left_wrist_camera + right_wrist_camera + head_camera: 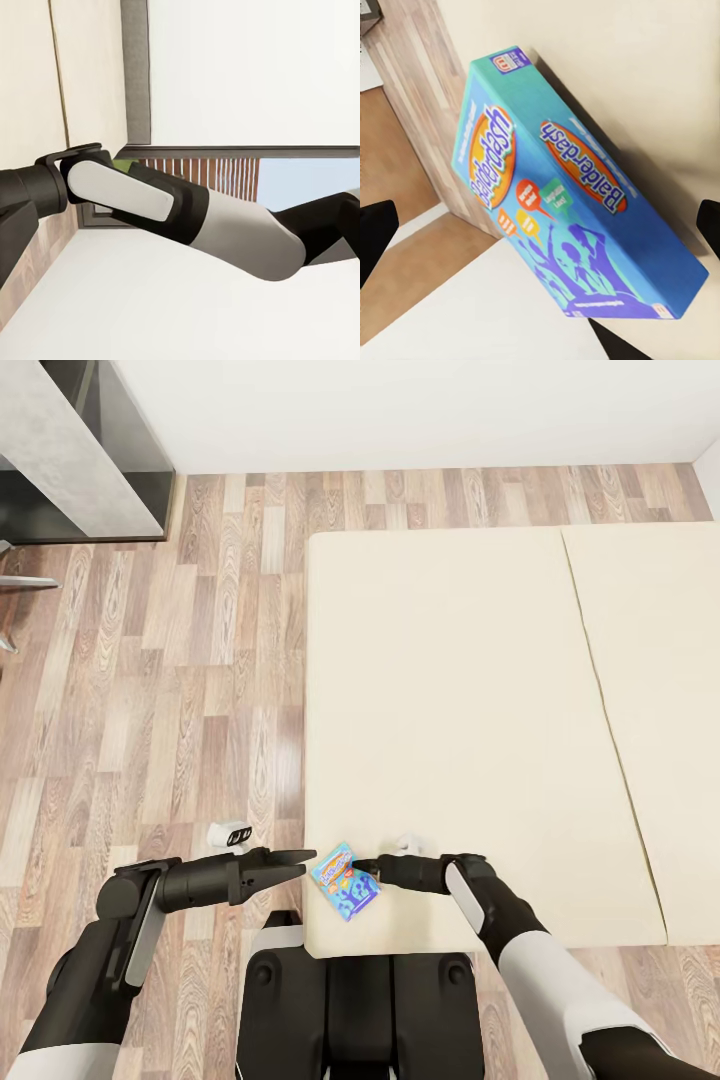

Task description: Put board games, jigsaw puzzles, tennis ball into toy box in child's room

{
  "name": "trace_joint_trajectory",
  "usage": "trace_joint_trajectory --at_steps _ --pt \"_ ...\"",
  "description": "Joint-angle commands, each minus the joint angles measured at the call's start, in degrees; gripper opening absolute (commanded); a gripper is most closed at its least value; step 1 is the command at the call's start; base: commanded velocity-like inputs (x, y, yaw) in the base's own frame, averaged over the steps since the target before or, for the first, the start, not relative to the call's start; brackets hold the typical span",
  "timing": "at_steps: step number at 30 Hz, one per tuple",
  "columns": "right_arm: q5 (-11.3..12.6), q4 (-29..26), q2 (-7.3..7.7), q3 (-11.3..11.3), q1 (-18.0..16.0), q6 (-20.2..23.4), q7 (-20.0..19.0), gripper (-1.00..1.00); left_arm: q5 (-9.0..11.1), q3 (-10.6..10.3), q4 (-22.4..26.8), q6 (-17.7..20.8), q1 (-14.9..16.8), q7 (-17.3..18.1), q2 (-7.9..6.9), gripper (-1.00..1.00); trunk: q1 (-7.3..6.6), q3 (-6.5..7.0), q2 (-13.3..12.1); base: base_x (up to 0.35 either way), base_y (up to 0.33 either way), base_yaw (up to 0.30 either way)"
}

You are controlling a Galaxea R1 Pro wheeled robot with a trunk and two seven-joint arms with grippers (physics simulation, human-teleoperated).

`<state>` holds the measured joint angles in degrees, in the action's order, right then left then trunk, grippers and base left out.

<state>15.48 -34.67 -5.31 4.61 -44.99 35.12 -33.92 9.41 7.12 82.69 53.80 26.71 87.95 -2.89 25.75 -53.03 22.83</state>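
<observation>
Right pincer (372,876), spread wide, is closing on the blue Balderdash board game (345,879) at the bed (480,690) corner, needing centred, square jaws.

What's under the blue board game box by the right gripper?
The blue board game box lies on the cream mattress near its corner. The mattress beneath the box is covered, so anything there is hidden.

— What is lying under you?

— Wood-plank floor (200,690) is stretching out to my left, its boards running in mixed browns and greys.

— And beyond?

— A plain white wall (430,410) is closing off the far side. Even, soft light is falling everywhere.
</observation>
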Motion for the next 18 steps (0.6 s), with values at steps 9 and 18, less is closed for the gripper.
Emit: trace_joint_trajectory --at_steps 9,18 --pt "0.4 0.0 -0.04 0.0 0.0 0.5 -0.6 1.00 0.0 0.0 0.0 0.6 0.0 0.2 -0.02 1.00 0.03 -0.06 0.1 0.000 0.000 0.000" --pt "0.4 0.0 -0.86 0.0 0.0 0.5 -0.7 1.00 0.0 0.0 0.0 0.6 0.0 0.2 -0.02 1.00 0.03 -0.06 0.1 0.000 0.000 0.000"
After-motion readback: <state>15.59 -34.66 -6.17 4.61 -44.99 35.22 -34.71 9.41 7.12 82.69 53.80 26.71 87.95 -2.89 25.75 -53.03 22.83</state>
